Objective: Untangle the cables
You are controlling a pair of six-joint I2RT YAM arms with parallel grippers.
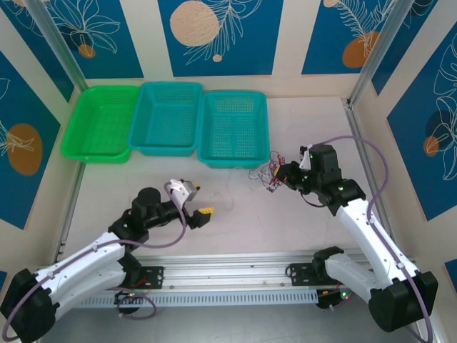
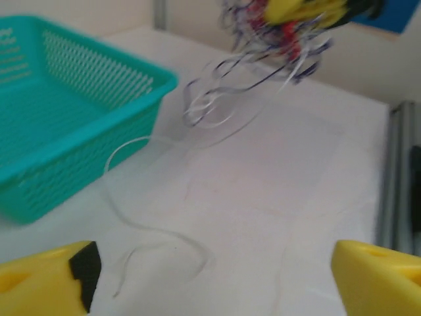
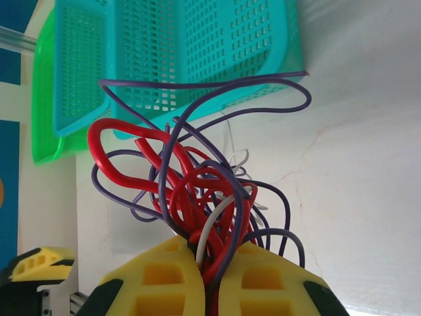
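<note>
Red, dark and whitish thin wires (image 3: 191, 191) sit knotted, pinched tight by the right gripper (image 3: 209, 263) beside the teal plastic basket (image 3: 197, 66). One loose whitish strand (image 2: 108, 178) lies near the wide-spread left gripper (image 2: 210, 276). Most untangling looks left.

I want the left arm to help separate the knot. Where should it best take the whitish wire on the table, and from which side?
Probably at the bend nearest the open left gripper, from above, fingers astride the strand: there the whitish wire lies flat and free, while farther on it seems to rise toward the knot in the right gripper.
</note>
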